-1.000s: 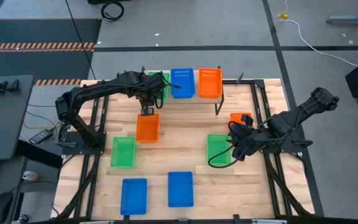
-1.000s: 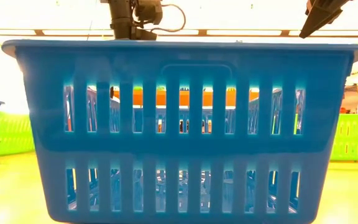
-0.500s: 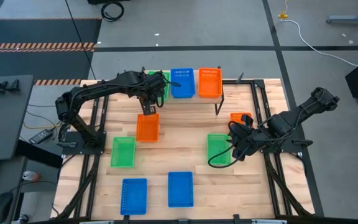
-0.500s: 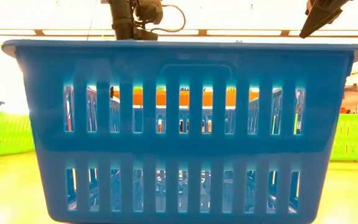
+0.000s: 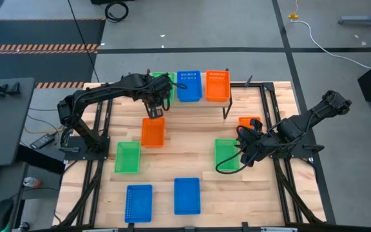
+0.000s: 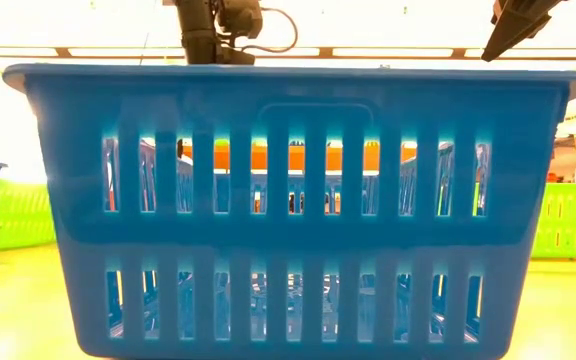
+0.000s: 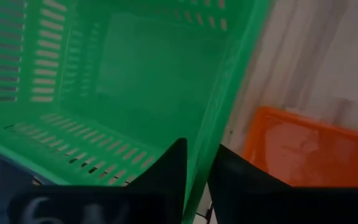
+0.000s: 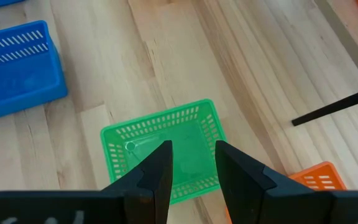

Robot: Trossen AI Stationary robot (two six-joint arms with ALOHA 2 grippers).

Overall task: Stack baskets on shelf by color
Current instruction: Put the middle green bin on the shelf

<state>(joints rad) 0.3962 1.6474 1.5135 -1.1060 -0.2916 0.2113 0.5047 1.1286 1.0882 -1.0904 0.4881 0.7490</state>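
On the shelf (image 5: pixel 237 93) at the table's far edge stand a blue basket (image 5: pixel 189 85) and an orange basket (image 5: pixel 217 85). A green basket (image 5: pixel 165 86) is beside them at the shelf's left end, and my left gripper (image 5: pixel 152 106) (image 7: pixel 197 152) is shut on it. My right gripper (image 5: pixel 240 151) (image 8: pixel 191 165) hovers open above another green basket (image 5: pixel 226 154) (image 8: pixel 166 146) that rests on the table near the right side. An orange basket (image 5: pixel 152 131) (image 7: pixel 309 155) rests on the table just near of my left gripper. My left gripper holds the green basket by the rim of one wall (image 7: pixel 213 134), on the side facing the orange basket on the table. One finger is inside the basket and one outside, coming from above. Whether the basket's bottom rests on the shelf I cannot tell.
Other baskets on the slatted tabletop: green (image 5: pixel 127 156) at left, orange (image 5: pixel 250 122) at right, two blue (image 5: pixel 138 202) (image 5: pixel 187 195) near the near edge. The latter blue basket (image 6: pixel 288 200) fills the low view. The shelf's black legs (image 5: pixel 225 109) (image 8: pixel 334 106) stand on the table.
My left gripper has turned a little in place, holding the green basket at the shelf's left end. My right arm has kept still.
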